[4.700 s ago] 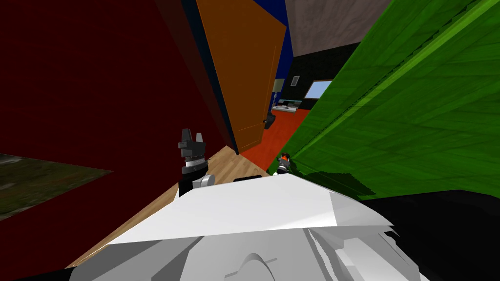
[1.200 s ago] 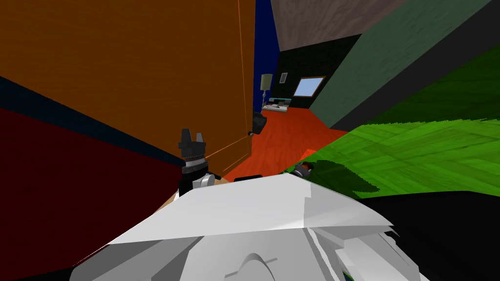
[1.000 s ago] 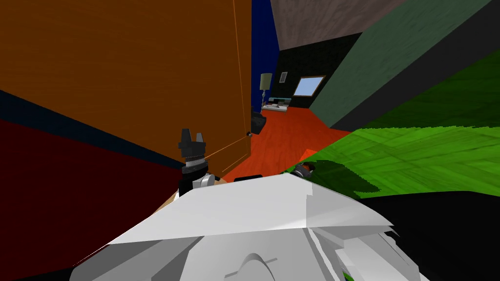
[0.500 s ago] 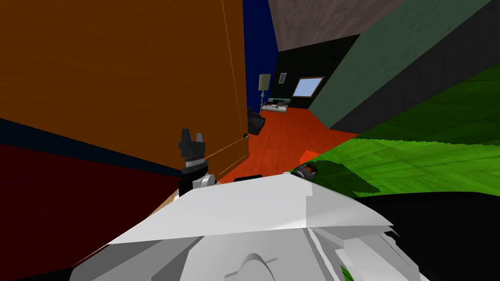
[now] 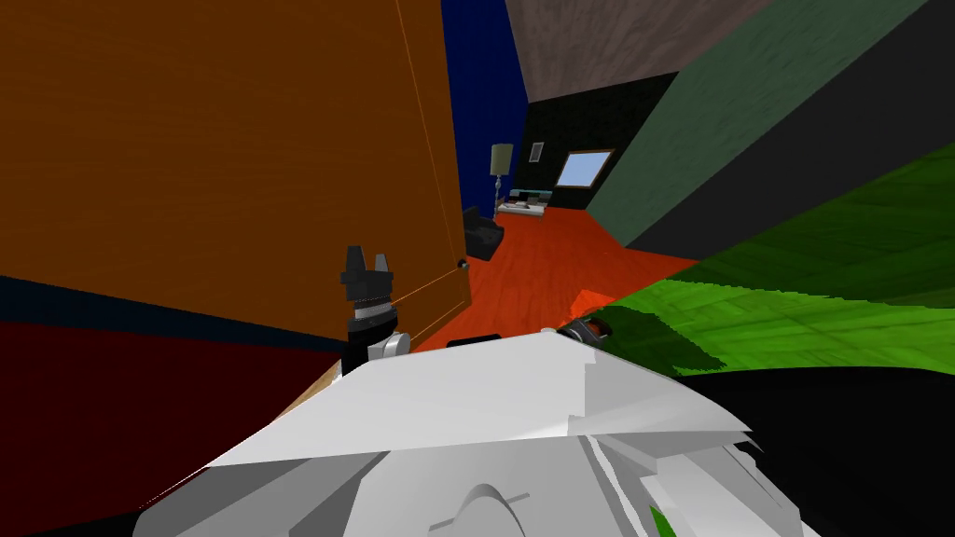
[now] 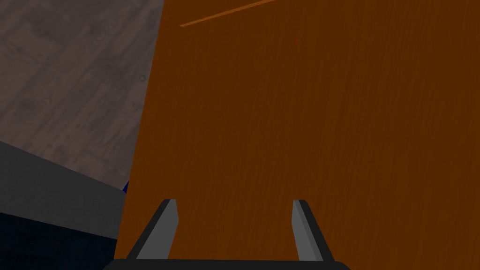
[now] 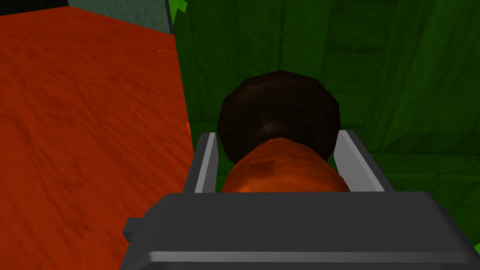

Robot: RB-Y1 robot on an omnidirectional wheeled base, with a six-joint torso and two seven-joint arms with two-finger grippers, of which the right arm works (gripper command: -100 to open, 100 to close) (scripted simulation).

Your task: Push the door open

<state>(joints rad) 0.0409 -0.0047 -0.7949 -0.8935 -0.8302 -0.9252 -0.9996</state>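
Orange-brown and finely grained, one door [image 5: 233,140] fills the space ahead of the left arm, and one small dark knob [image 5: 463,265] sits near its free edge. The left gripper [image 5: 367,257] points straight at the panel [image 6: 304,117], close to that free edge. Its two fingers [image 6: 167,225] are spread wide with nothing between them, and I cannot tell whether the tips touch the wood.

The right gripper [image 5: 583,328] is low at the green door [image 5: 793,308]. In its wrist view the two fingers [image 7: 345,150] stand open around the green door's orange knob [image 7: 281,168], which has a dark round base.

Past the door's free edge a gap opens onto a red floor [image 5: 550,261]. The gap is bounded by the door and a blue wall [image 5: 480,93] on one side and by a grey-green wall [image 5: 709,121] and the green door on the other. Far down that floor stand one dark chair [image 5: 483,233], one lamp [image 5: 501,160] and one window [image 5: 579,170]. A dark red wall [image 5: 112,419] runs below the door's lower edge on the left arm's side.
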